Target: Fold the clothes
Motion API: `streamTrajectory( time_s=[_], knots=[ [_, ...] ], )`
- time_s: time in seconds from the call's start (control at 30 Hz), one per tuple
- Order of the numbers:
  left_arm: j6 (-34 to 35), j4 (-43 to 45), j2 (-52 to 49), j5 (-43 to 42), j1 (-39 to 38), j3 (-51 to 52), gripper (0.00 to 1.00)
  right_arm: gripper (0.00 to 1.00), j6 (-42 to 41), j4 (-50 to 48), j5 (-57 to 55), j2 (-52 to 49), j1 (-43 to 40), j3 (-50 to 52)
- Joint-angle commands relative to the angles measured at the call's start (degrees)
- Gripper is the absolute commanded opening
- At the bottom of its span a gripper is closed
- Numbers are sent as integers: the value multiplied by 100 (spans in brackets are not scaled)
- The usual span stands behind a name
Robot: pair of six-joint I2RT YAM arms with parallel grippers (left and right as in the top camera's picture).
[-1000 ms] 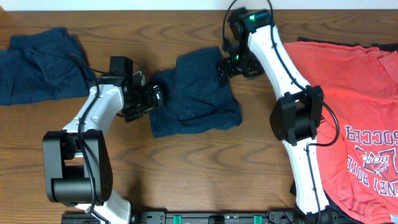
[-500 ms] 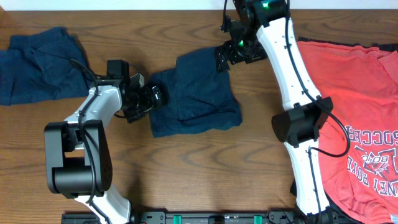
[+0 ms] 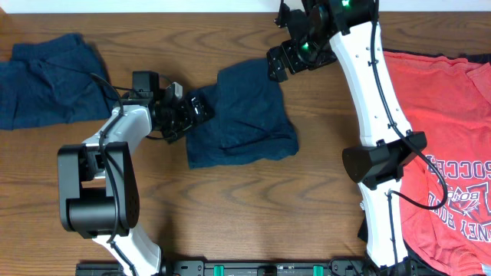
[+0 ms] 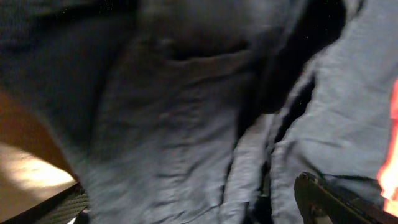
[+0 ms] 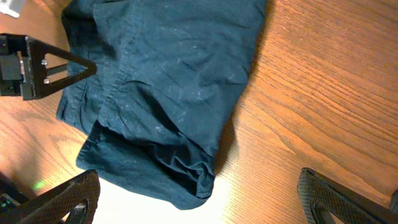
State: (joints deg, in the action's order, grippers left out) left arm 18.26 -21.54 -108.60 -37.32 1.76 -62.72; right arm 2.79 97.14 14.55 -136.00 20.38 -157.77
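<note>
A folded navy T-shirt (image 3: 245,115) lies in the middle of the table. My left gripper (image 3: 196,112) is low at its left edge, open, and its wrist view is filled with the navy cloth (image 4: 186,112) between spread fingers (image 4: 329,199). My right gripper (image 3: 278,63) hangs open above the shirt's far right corner, apart from it. In the right wrist view the shirt (image 5: 168,81) lies below wide fingers (image 5: 62,202) with nothing between them. A second navy shirt (image 3: 46,80) lies crumpled at the far left. A coral-red shirt (image 3: 449,130) with white lettering is spread at the right.
The right arm's base link (image 3: 380,161) stands over the red shirt's left edge. The left arm's base (image 3: 180,267) is at the front left. Bare wood table (image 3: 245,207) runs along the front.
The right gripper has risen and drawn back from the navy shirt's far right corner. The left gripper has shifted slightly right and turned onto the shirt's left edge.
</note>
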Motion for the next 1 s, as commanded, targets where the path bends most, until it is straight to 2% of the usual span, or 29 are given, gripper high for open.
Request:
streamTrajectory(
  time_s=[0.0, 0.47, 0.53, 0.6, 0.63, 0.67, 0.7, 0.73, 0.77, 0.83, 0.9, 0.97],
  knots=[
    [50, 63, -481, -284, -72, 68, 98, 99, 98, 15, 76, 81, 111, -81],
    [48, 278, -1113, -728, -286, 68, 99, 99, 114, 15, 70, 81, 232, -81],
    [-33, 260, -1113, -868, -286, 68, 87, 99, 114, 17, 72, 81, 236, -81],
    [-256, 262, -1113, -1145, -286, 68, 67, 99, 114, 15, 70, 81, 236, -81],
    [-275, 260, -1113, -1270, -286, 68, 51, 99, 114, 15, 72, 81, 236, -81],
    [-275, 258, -1113, -1283, -286, 68, 41, 99, 114, 15, 70, 81, 236, -81],
    [-275, 258, -1113, -1283, -286, 68, 34, 99, 114, 15, 70, 81, 236, -81],
    [-275, 258, -1113, -1285, -286, 68, 30, 99, 111, 15, 70, 81, 236, -81],
    [-275, 258, -1113, -1283, -286, 68, 31, 99, 111, 15, 70, 81, 236, -81],
    [-273, 256, -1113, -1283, -286, 68, 64, 99, 111, 15, 70, 81, 236, -81],
    [-271, 256, -1113, -1283, -286, 68, 66, 99, 111, 15, 70, 81, 236, -81],
    [-269, 258, -1113, -1281, -286, 68, 72, 99, 37, 15, 66, 81, 236, -79]
  ],
)
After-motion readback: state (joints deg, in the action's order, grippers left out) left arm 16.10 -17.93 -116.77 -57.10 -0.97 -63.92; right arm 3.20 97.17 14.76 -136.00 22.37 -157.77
